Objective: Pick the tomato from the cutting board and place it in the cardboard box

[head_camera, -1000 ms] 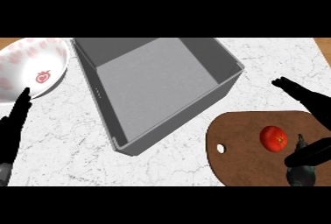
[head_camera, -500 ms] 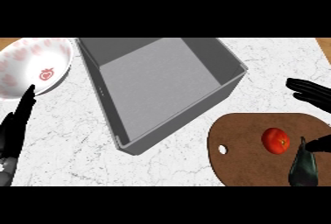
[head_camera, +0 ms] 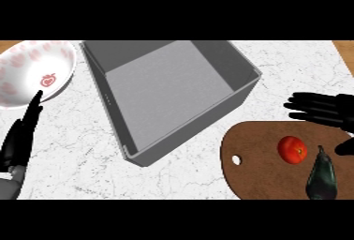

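Right hand (head_camera: 323, 112) at the right edge, fingers spread apart and fairly straight, pointing left, holding nothing. Thumb tip shows lower down at the edge, just right of the tomato. Hand hovers over the top-right rim of the cutting board (head_camera: 259, 178); can't tell if it touches the board.

Tomato (head_camera: 292, 149) sits on the board, just below and slightly left of the right hand's fingers, not touching them. Red, round, small pale spot on its side.

Dark eggplant (head_camera: 321, 174) lies on the board too, right beside the tomato on its lower right, stem end up toward the thumb. Looks apart from the tomato by a thin gap.

Board is brown, rounded, w/ a small white hole near its left edge.

Box (head_camera: 228, 101) is grey, open-topped, set at an angle, well left of the right hand; its near right corner is close to the board's upper left rim. Nothing inside.

Left hand (head_camera: 22, 136) at the left edge, fingers straight and together, pointing up, resting. Its fingertips reach the lower rim of a white plate (head_camera: 27, 70), top-left corner.

Plate has pink blotch pattern and a small red fruit motif in the centre. No readable text or brand on anything.

Counter (head_camera: 76, 154) is white marble w/ grey veins.
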`<act>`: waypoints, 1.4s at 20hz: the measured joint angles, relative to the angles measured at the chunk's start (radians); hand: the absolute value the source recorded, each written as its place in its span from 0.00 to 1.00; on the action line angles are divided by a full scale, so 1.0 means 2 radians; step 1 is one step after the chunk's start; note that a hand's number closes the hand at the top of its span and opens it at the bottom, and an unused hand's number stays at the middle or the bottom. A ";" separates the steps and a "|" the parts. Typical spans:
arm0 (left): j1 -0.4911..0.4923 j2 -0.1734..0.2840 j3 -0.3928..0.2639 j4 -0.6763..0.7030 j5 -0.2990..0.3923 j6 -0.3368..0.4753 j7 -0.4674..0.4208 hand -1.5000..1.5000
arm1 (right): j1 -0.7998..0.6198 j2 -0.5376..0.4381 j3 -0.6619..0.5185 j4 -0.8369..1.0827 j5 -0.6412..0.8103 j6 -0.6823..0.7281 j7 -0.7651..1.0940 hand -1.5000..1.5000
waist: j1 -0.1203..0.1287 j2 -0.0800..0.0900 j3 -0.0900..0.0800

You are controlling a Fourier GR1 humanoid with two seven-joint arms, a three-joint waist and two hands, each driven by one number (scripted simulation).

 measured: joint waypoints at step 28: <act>0.009 -0.047 0.073 0.022 -0.061 -0.051 -0.006 0.50 | 0.008 0.068 0.019 0.015 0.132 -0.031 -0.015 0.00 | -0.013 -0.004 -0.001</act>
